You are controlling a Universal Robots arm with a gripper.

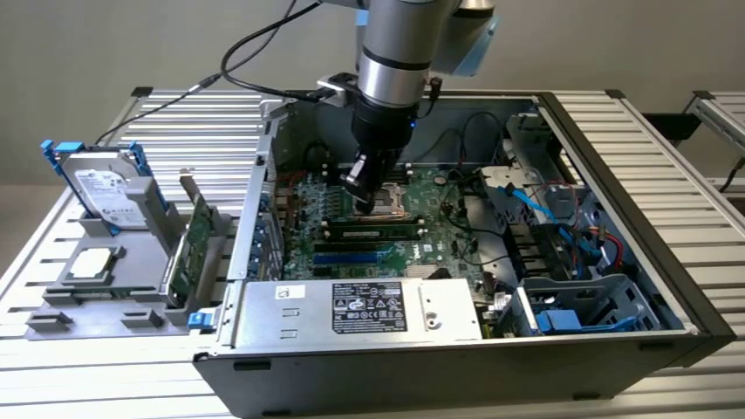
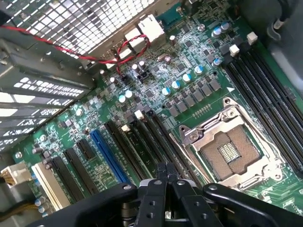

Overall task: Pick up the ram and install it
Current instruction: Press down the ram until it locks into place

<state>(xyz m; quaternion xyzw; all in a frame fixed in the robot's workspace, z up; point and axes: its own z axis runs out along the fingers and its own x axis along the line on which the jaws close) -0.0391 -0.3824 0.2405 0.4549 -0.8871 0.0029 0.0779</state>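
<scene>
One robot arm reaches down into the open computer case (image 1: 466,367), its gripper (image 1: 365,208) (image 2: 166,166) above the green motherboard (image 1: 402,253) (image 2: 156,92). The gripper is closed to its narrowest, black fingertips together with nothing between them. The ram (image 1: 372,233) (image 2: 142,150), a thin dark green stick, stands lengthwise in one of the black slots, between the blue slot (image 1: 347,258) (image 2: 109,156) and the metal processor socket (image 1: 382,202) (image 2: 232,146); whether it is pressed fully home, I cannot tell. In the wrist view the closed tips lie near the ram and the socket. At the exterior view's left, a grey fixture (image 1: 117,321) carries a hard drive (image 1: 111,196), a small square silver chip (image 1: 91,263) and an upright green circuit card (image 1: 190,253)
</scene>
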